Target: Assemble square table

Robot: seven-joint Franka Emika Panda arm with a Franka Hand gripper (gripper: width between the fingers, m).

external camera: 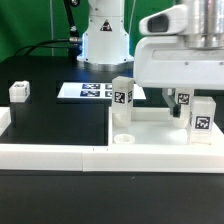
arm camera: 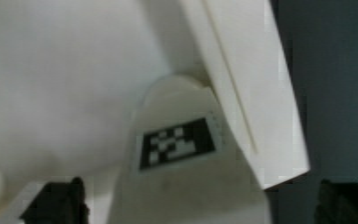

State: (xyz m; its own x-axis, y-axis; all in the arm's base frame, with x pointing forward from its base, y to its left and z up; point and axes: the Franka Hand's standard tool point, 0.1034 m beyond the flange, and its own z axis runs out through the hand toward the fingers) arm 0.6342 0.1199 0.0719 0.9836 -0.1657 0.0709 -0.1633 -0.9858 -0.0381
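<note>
White plastic square tray-like table top (external camera: 150,128) lies flat on the black surface (external camera: 60,120) toward the exterior view's right, just behind the long low white border wall (external camera: 50,155). One small white tagged leg (external camera: 123,95) stands upright at the top's far left corner. A round corner hole (external camera: 124,139) shows open at its near left corner. A second upright leg (external camera: 203,115) stands at the top's right side. The frame edge cuts close there, and I cannot tell whether it sits in a hole. A third leg (external camera: 20,91) rests alone on the surface, well apart at the exterior view's left. The flat white marker board (external camera: 92,91) lies farther back, in front of the robot's white base (external camera: 103,40).

The arm's bulky white wrist housing (external camera: 185,50) hangs over the far right part of the top and hides most of what is beneath it. The end effector (external camera: 180,105) shows there only as small dark shapes, too small to judge its spread or what stands between its fingers.

The wrist view fills that gap. The end effector (arm camera: 202,203) is spread wide, its dark fingertips (arm camera: 60,200) far apart. A rounded white tagged piece (arm camera: 179,140) lies between them, and neither fingertip appears to press on it. Which leg this is I cannot tell. Blurred pale planes (arm camera: 69,80) fill most of the remainder, and their edges are hard to make out.
</note>
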